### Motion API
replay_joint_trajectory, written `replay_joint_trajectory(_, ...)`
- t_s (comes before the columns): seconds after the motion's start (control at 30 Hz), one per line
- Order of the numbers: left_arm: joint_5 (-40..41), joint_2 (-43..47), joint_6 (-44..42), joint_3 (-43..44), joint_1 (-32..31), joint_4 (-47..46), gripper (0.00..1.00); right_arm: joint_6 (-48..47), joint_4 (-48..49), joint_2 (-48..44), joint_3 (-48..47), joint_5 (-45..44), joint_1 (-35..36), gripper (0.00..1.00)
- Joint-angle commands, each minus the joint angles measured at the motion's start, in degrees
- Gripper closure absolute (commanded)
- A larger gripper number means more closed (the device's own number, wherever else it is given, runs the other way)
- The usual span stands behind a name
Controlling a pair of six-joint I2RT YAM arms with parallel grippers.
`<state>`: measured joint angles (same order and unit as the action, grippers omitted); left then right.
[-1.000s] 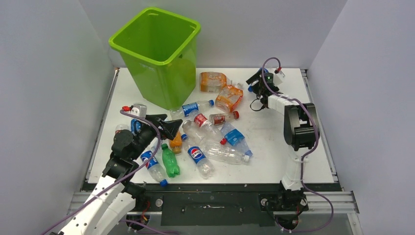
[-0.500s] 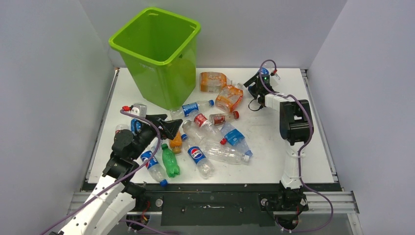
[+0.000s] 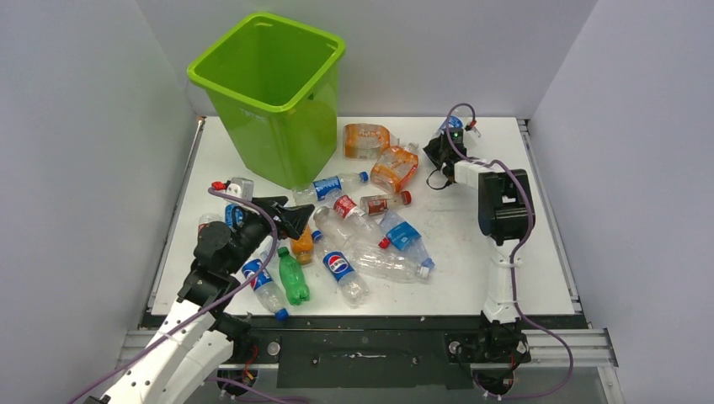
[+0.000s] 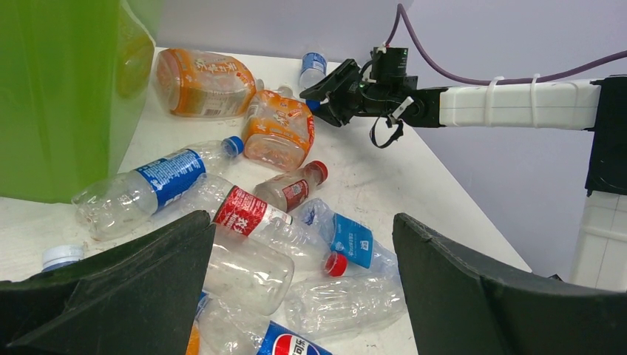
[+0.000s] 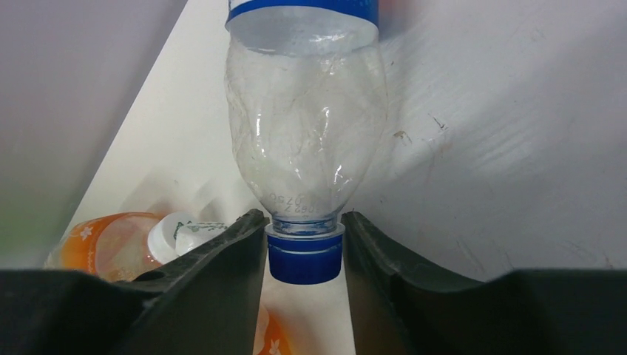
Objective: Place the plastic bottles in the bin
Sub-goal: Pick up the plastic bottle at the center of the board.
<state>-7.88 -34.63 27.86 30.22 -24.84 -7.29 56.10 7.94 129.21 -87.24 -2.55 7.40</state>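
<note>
pepsi globe mark on blue label of clear bottle (image 3: 339,266). red-label bottle (image 4: 244,211): white script, not legible. blue-capped bottle (image 5: 304,148): embossed digits by neck, unclear.

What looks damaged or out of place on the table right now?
The orange bottle right of the bin and the orange one beside it are crushed and dented. The right fingers grip a clear bottle only by its blue cap, a narrow hold that might slip.
</note>
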Motion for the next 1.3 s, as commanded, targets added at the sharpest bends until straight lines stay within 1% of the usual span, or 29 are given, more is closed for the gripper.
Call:
replay_joint_trajectory(0.0,0.66,-0.01,-0.70,0.37,-0.30,-2.12,0.11,0.31,0.23,1.59,-1.02,0.92,-0.48,0.64)
replay_joint_trajectory(0.07,0.75,-0.16,-0.86,0.43,-0.30,-2.03,0.11,0.20,1.05,1.05,-0.32,1.32,-0.51,0.72)
replay_joint_trajectory(0.2,1.37,0.25,-1.20,0.37,-0.38,-1.85,0.12,-0.43,3.08,-1.94,1.30,2.10,-0.53,0.94)
replay_joint_trajectory(0.3,2.17,1.53,-1.77,0.05,-0.60,-2.06,0.12,-0.32,5.64,-5.73,3.37,5.80,-0.71,0.95)
replay_joint_trajectory(0.4,2.17,2.62,-2.10,-0.36,-0.71,-2.76,0.12,-0.37,6.50,-11.94,5.80,5.61,-0.55,0.95)
replay_joint_trajectory(0.47,1.97,3.49,-2.10,-0.70,-0.86,-3.47,0.12,-0.52,5.44,-16.92,6.89,5.31,-0.31,0.95)
replay_joint_trajectory(0.6,2.35,5.64,-2.47,-1.83,-1.32,-5.63,0.11,-1.71,2.04,-30.35,11.86,5.41,0.82,0.95)
replay_joint_trajectory(0.7,2.06,7.27,-3.27,-2.69,-1.52,-7.79,0.10,-4.31,-2.87,-42.73,17.44,5.07,3.82,0.95)
replay_joint_trajectory(0.77,-2.58,7.41,-4.76,-3.48,-1.67,-11.15,0.09,-6.14,-6.40,-51.41,23.13,3.54,7.81,0.95)
replay_joint_trajectory(0.8,-5.27,6.87,-5.64,-3.55,-1.84,-12.52,0.01,-6.96,-7.65,-56.98,25.30,3.41,10.06,0.95)
replay_joint_trajectory(0.83,-7.39,5.88,-6.37,-3.23,-2.35,-12.98,0.03,-7.57,-10.19,-60.56,28.04,3.73,12.01,0.95)
replay_joint_trajectory(0.9,-10.13,3.73,-8.10,-1.89,-3.85,-11.78,0.04,-8.53,-13.72,-66.92,32.41,6.76,15.31,0.95)
replay_joint_trajectory(1.0,-9.99,1.45,-13.12,0.63,-9.30,-8.76,0.04,-11.77,-20.67,-73.07,36.26,14.25,19.41,0.95)
replay_joint_trajectory(1.07,-7.84,0.74,-19.43,2.46,-14.34,-5.78,0.04,-15.23,-25.75,-76.00,36.65,18.86,22.54,0.95)
replay_joint_trajectory(1.1,-6.38,0.39,-23.61,3.54,-17.22,-3.87,0.04,-16.90,-28.38,-77.16,36.51,20.29,24.17,0.95)
replay_joint_trajectory(1.13,-4.92,0.02,-30.26,4.78,-19.75,-1.75,0.04,-18.21,-30.93,-78.29,36.24,21.56,25.78,0.95)
replay_joint_trajectory(1.2,-0.38,-0.44,-40.30,6.76,-25.40,2.15,0.04,-20.82,-35.06,-80.10,35.90,24.23,28.67,0.95)
replay_joint_trajectory(1.27,3.51,-0.60,-50.10,7.84,-30.15,4.34,0.04,-21.89,-39.44,-81.51,35.42,25.21,30.09,0.95)
